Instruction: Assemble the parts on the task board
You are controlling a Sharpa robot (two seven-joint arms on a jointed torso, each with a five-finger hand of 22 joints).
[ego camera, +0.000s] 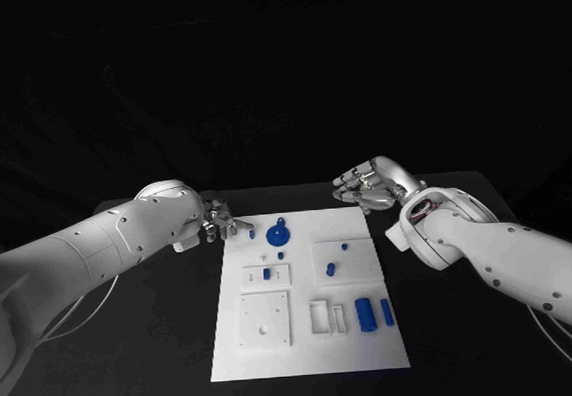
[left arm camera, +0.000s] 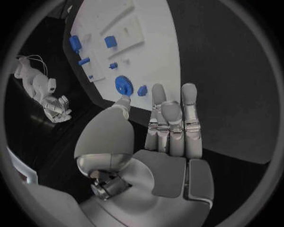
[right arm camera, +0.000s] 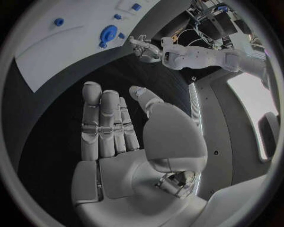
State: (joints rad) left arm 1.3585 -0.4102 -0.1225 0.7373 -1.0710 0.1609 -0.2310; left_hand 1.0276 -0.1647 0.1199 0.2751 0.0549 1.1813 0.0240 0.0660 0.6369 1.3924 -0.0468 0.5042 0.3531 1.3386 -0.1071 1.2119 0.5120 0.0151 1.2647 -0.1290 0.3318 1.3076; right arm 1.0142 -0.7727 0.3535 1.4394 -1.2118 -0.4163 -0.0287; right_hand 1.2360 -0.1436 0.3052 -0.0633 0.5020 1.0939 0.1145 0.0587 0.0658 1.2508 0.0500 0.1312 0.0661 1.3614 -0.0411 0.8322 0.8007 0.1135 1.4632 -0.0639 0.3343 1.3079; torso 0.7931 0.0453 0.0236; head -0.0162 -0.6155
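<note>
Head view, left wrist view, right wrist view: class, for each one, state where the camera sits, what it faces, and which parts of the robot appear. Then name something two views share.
Head view: on the robot's head, looking down at the task board; both arms, left hand, right hand.
Left wrist view: behind the left hand, facing the board.
Right wrist view: behind the right hand, facing the board's edge.
Shared: the blue gear.

The black table fills the lower half of the head view. On it, in the lower middle of the frame, lies the white task board, long and flat, its far edge near the centre of the picture. Thin cables hang at lower left.
</note>
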